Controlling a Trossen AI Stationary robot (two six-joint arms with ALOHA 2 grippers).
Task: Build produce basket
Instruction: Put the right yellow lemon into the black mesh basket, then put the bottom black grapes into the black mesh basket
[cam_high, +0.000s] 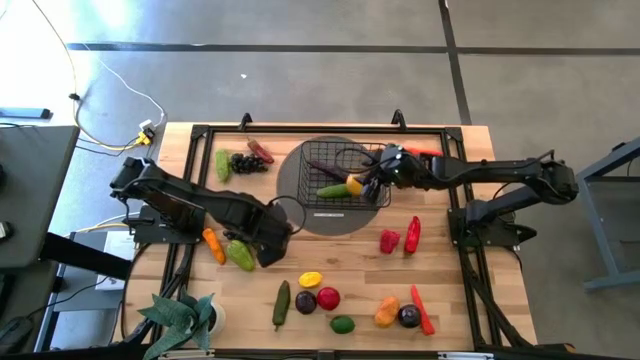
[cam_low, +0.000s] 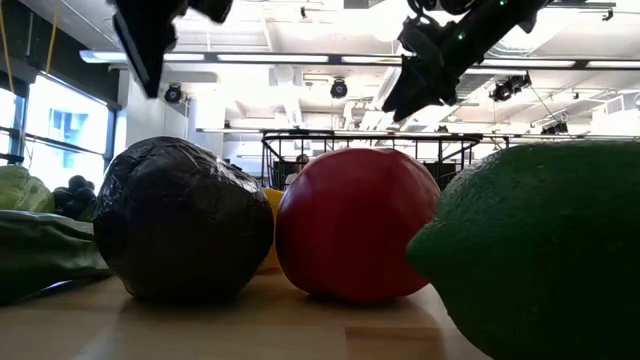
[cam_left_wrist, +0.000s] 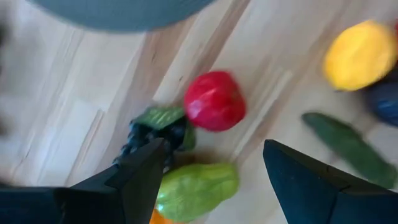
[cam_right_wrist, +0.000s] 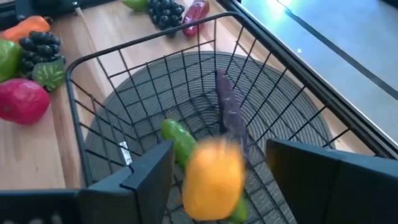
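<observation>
Orange produce (cam_right_wrist: 213, 179) sits between the right end effector's (cam_right_wrist: 217, 186) parted fingers, above the basket (cam_right_wrist: 93, 118).

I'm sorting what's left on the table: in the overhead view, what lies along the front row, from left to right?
Potted plant → cucumber → dark plum → red apple → lime → orange pepper → purple plum → red chili.

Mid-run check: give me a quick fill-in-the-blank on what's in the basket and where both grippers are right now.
1. The right gripper hangs over the black wire ____.
2. The blurred fruit between its fingers is ____ in colour.
3. Inside the basket lie a green vegetable and a long ____ one.
4. The left gripper is ____, holding nothing.

Missing words: basket; orange; purple; open
</observation>
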